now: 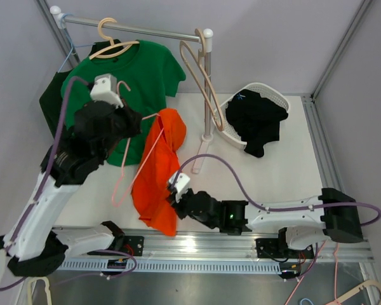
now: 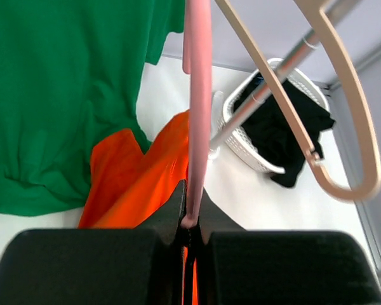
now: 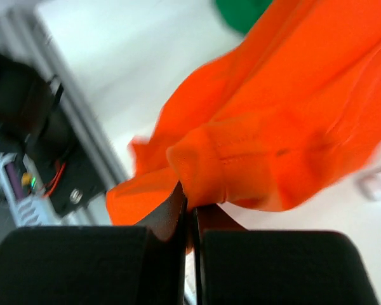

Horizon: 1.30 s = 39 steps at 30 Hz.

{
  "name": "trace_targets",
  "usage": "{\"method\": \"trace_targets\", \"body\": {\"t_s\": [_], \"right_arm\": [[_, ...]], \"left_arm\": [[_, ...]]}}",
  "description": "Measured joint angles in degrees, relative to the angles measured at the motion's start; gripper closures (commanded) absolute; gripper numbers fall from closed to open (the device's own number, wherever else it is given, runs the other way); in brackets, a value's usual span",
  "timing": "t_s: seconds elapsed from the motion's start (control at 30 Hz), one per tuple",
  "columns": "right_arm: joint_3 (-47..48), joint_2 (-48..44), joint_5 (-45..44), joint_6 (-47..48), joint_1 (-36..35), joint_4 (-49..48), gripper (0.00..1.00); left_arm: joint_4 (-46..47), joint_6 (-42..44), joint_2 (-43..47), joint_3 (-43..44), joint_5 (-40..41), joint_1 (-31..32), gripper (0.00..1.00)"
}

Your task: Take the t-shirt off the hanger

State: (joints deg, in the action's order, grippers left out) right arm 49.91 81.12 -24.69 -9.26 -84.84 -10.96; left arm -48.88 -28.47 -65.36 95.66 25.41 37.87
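Orange t-shirt, from my left hand: in the top view the orange t-shirt (image 1: 155, 184) hangs at about 4 o'clock of my left gripper (image 2: 190, 219), draped over the upper end of the pink hanger (image 1: 128, 166). In my left wrist view the cloth lies under the fingertips and spreads toward 10 o'clock.
Orange t-shirt, from my right hand: its lower half lies at 9 to 11 o'clock of my right gripper (image 3: 189, 206) and touches it. The bottom edge hangs loose near the front rail.
Left gripper: jaws together, clamped on the pink hanger's thin bar, which runs straight up toward 12 o'clock from my fingertips.
Right gripper: jaws together, pinching a thick fold of the orange t-shirt just above the tips.
Hanger arm: one long pink arm shows bare along the shirt's 9 o'clock side, slanting down toward 7 o'clock.
Cloth: matte orange knit, soft, with deep creases and a stitched hem line on the pinched fold.
Hanger: slim, smooth, pale pink, rounded in section.
Fingers: black, matte, wedge-shaped.
Nearby, 12 o'clock: green t-shirt (image 1: 140, 76) on a beige hanger (image 1: 111, 47) hooked over the metal rail (image 1: 146, 28).
Nearby, 2 o'clock: white perforated basket (image 1: 270, 92) holding a black garment (image 1: 257, 121).
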Motion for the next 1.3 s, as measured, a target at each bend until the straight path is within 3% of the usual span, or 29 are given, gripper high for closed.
{"method": "trace_targets", "body": {"t_s": [0.23, 0.43, 0.63, 0.8, 0.9, 1.0, 1.17, 1.3], "right_arm": [[0.0, -5.9, -9.0, -0.9, 2.6, 3.3, 1.00], [0.0, -12.7, -17.9, -5.7, 2.6, 15.2, 1.00], [1.5, -31.8, -27.6, -10.4, 1.7, 27.9, 1.00], [5.1, -45.5, -36.9, -3.4, -0.3, 26.8, 1.00], [9.3, -44.7, -39.9, 7.6, 2.2, 20.1, 1.00], [15.7, -39.5, -37.5, 18.4, 7.6, 13.2, 1.00], [30.8, -26.6, -28.0, 31.2, 19.0, 3.2, 1.00], [40.5, -18.0, -18.7, 34.8, 28.8, 0.2, 1.00]], "left_arm": [[-7.6, 3.2, 14.1, -5.2, -3.4, 0.2, 0.99], [-10.8, 5.7, 21.2, -8.6, -2.9, 0.3, 0.99], [-11.5, 8.0, 18.2, -4.9, -2.5, -1.0, 0.99], [-8.1, 9.3, 10.9, -1.7, -9.6, -7.8, 0.99], [-5.8, 9.7, 5.3, 1.4, -12.7, -9.3, 0.99], [-5.2, 10.2, 0.6, 5.3, -14.2, -9.4, 0.99], [-3.3, 11.0, -8.0, 14.6, -14.9, -9.9, 0.99], [-1.9, 11.6, -12.0, 19.6, -15.4, -11.1, 0.99]]}}
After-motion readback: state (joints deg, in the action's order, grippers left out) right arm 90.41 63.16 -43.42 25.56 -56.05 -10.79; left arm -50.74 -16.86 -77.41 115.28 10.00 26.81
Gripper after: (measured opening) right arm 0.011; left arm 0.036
